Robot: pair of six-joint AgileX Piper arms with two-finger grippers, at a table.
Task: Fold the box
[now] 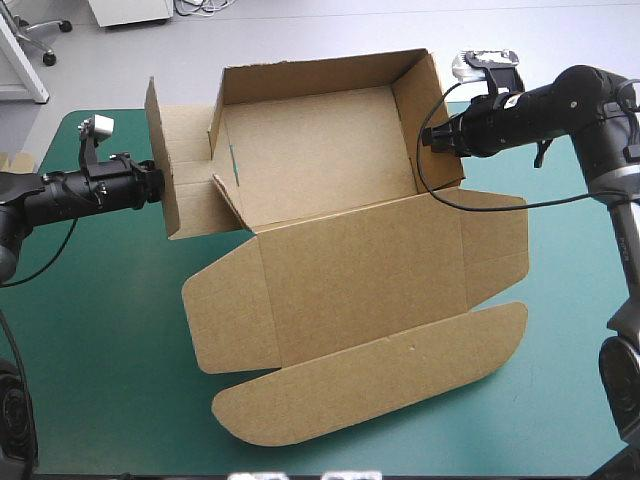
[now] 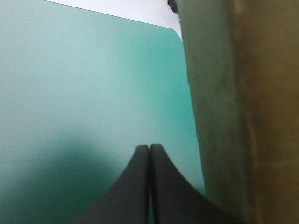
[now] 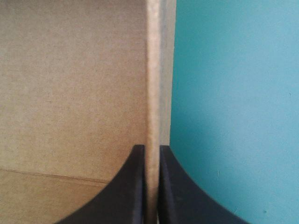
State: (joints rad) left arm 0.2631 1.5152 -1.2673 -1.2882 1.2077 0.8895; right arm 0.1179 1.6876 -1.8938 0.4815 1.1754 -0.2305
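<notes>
We pinch the box [image 1: 330, 150] wall in the right gripper [image 3: 152, 148]; the left gripper [image 2: 149, 147] is closed and empty, so its untucked side may fall outward.

No legible text or markings.

Brown box [image 1: 360, 270]: one. Claws: two, left claw [image 2: 149, 147], right claw [image 3: 152, 147]. Teal-green table cover [image 1: 100, 350]: one.

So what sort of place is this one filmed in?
Most likely a robotics lab workbench: a table with a teal-green cover, a half-folded brown box on it, and a robot working it, with the left gripper shut beside the box and the right gripper shut on its wall.
</notes>
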